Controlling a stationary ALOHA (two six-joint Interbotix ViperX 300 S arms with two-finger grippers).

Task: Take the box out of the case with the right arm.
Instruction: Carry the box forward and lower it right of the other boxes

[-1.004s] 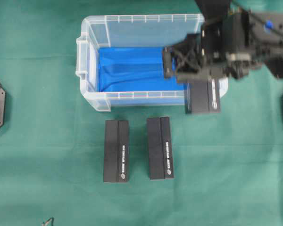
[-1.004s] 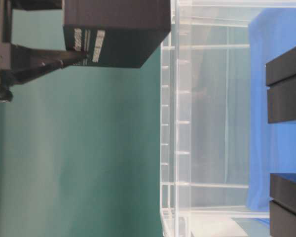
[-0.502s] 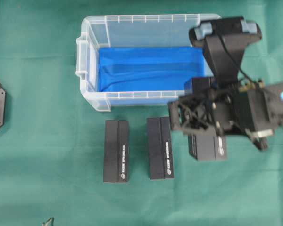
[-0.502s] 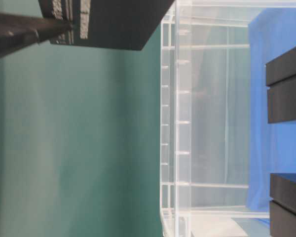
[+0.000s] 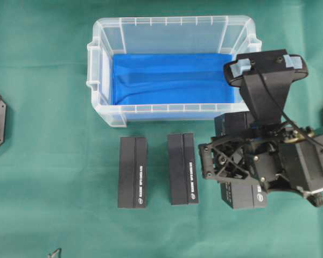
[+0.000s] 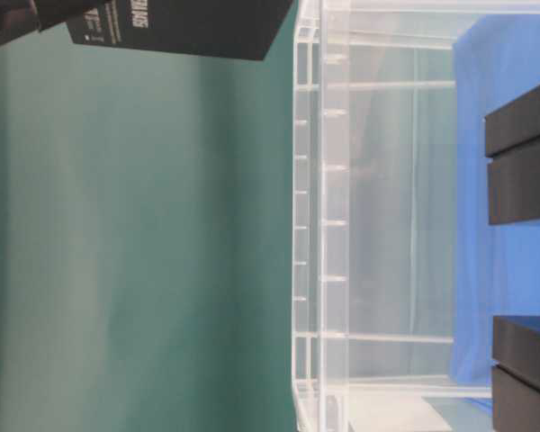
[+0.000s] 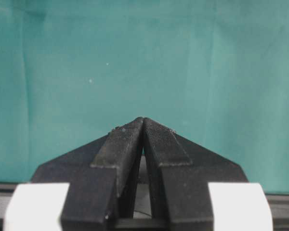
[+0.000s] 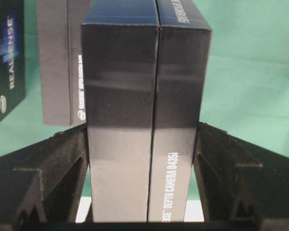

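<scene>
right hand (image 8: 143,159) holds box (image 8: 144,110) outside the case (image 5: 172,110) rim

Left gripper (image 7: 143,126) closed; right gripper (image 8: 143,159) apparently clamped.

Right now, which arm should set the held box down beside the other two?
Right: its gripper already clamps the box, hanging over the cloth beside the two boxes. The left gripper is shut, empty.

Clear glossy plastic case (image 5: 105,70)
</scene>
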